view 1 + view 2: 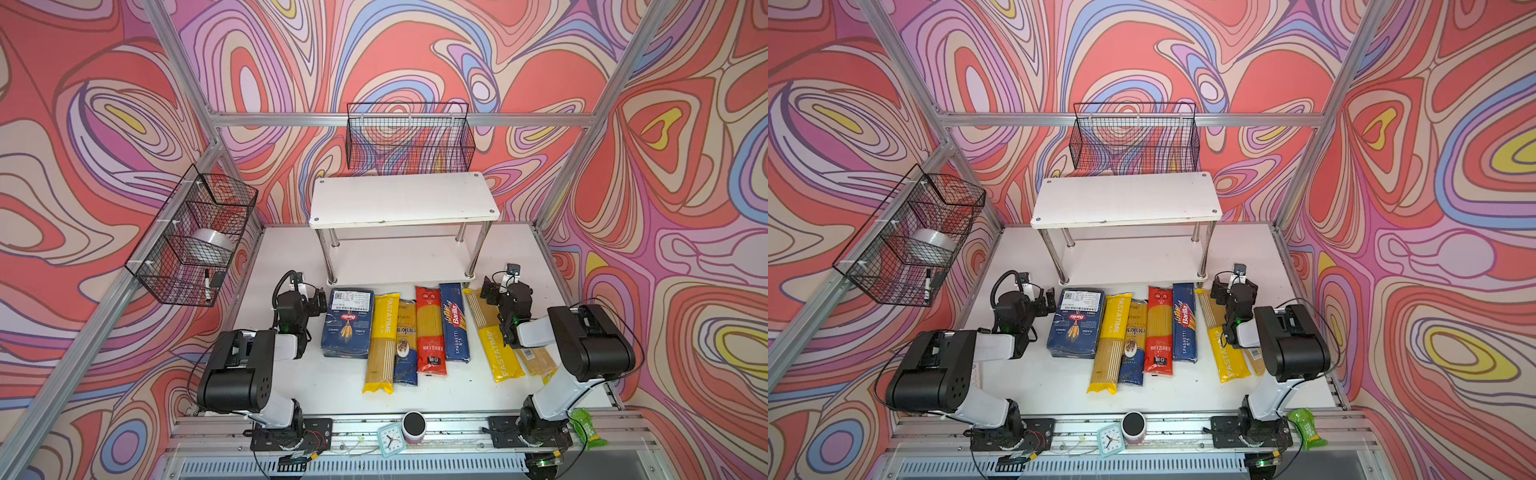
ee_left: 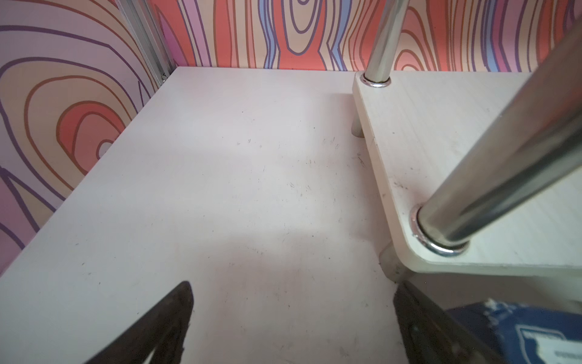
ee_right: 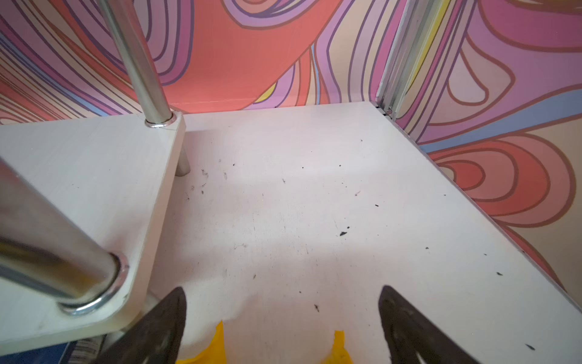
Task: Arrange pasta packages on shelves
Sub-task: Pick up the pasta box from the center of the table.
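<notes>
Hovering with jaws spread over the far end of the yellow PASTATIME bag (image 1: 494,345) near the right edge of the worktop (image 1: 332,382), the right gripper (image 3: 283,288) is best shifted toward the pack's middle before being closed, so the white rack (image 1: 403,199) at the far edge is reached without sag.

Looked like a robot lab data-collection cell, not a home or shop. Boxed in by an aluminium extrusion frame (image 1: 399,119) holding printed swirl-pattern wall panels (image 1: 415,54). Had a left arm (image 1: 237,374) and right arm (image 1: 598,345) bolted to a slotted metal rail (image 1: 457,426) at the front of a white tabletop (image 1: 332,399). Staged with props: white two-tier rack (image 1: 403,199), pasta packs (image 1: 428,328) laid in a row, wire baskets (image 1: 409,141) hung off the frame, small clock (image 1: 390,441) on the rail.
</notes>
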Available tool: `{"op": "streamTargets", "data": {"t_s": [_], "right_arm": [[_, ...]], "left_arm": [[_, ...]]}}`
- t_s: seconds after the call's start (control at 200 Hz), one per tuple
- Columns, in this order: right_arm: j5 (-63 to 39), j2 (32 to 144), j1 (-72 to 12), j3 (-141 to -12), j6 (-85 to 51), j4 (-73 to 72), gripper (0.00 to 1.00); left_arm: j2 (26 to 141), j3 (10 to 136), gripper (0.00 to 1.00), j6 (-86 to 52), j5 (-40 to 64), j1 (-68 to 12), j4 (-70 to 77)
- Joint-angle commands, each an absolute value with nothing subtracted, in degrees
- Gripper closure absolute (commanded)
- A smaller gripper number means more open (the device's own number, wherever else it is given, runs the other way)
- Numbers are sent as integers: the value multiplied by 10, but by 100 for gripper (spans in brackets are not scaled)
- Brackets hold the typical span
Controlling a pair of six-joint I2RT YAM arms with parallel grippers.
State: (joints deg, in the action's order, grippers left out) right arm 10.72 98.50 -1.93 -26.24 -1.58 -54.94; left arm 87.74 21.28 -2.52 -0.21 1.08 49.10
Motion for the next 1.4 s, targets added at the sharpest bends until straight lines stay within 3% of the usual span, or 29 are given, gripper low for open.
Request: {"op": "streamTargets", "data": {"t_s": [0.0, 1.397], "right_arm": [[110, 983, -19, -263, -20, -562, 2], [110, 984, -18, -266, -25, -555, 2]], "left_arm": [[881, 215, 0, -18, 8, 8, 506], [881, 216, 0, -19, 6, 8, 504]]}}
